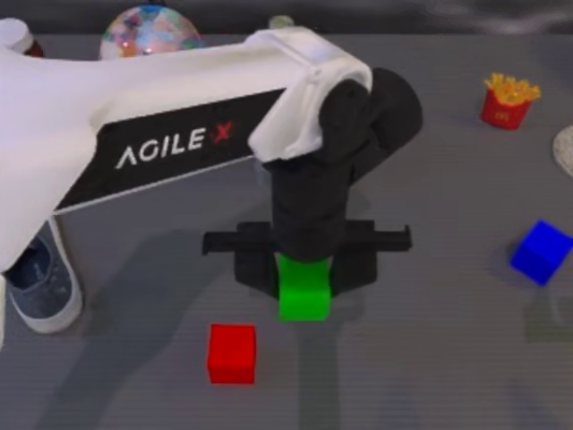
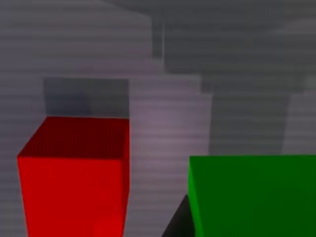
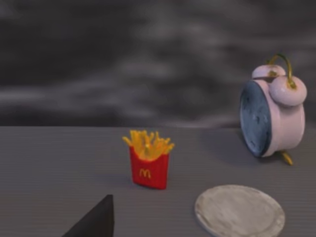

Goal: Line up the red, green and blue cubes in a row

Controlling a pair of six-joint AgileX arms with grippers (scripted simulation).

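Green cube (image 1: 303, 291), lower centre of the top view: sits between the fingers of the left gripper (image 1: 304, 285), whose jaws are closed on its sides; red cube (image 1: 232, 353) lies near it to the lower left, apart from it, and blue cube (image 1: 541, 252) sits well apart at the right edge. Left arm (image 1: 134, 125): white, reaching in from the upper left across the grey table (image 1: 430, 376); right gripper is seen only as a dark tip in its own wrist view, jaw state not discernible. Other items: fries carton (image 1: 508, 99) upper right, a pale disc (image 3: 239, 211) and alarm clock (image 3: 272, 114) in the right wrist view, blue shoe (image 1: 43, 285) at left edge, patterned ball (image 1: 150, 31) at top.
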